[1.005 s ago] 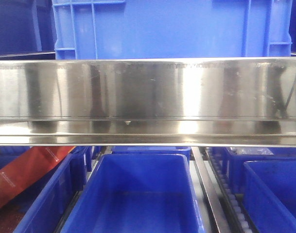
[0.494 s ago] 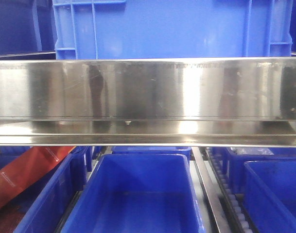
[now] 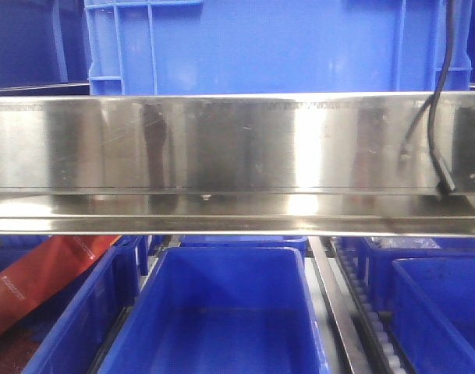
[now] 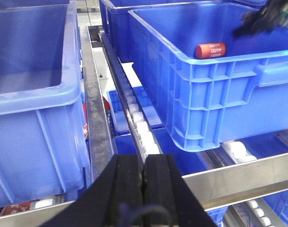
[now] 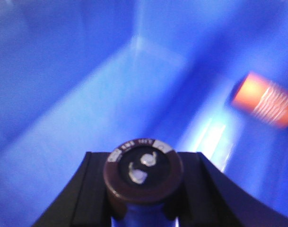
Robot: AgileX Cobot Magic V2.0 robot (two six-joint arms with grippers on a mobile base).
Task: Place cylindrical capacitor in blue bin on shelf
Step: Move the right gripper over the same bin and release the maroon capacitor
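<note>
At the bottom centre of the right wrist view, the right pincer is clamped on the cylindrical capacitor, already over the blue bin. Beyond it, at the right edge, lies an orange-red cylinder. To do this well, lower toward bare floor left of that cylinder, then release gently. The left pincer hangs pressed together at the shelf, idle.
</note>
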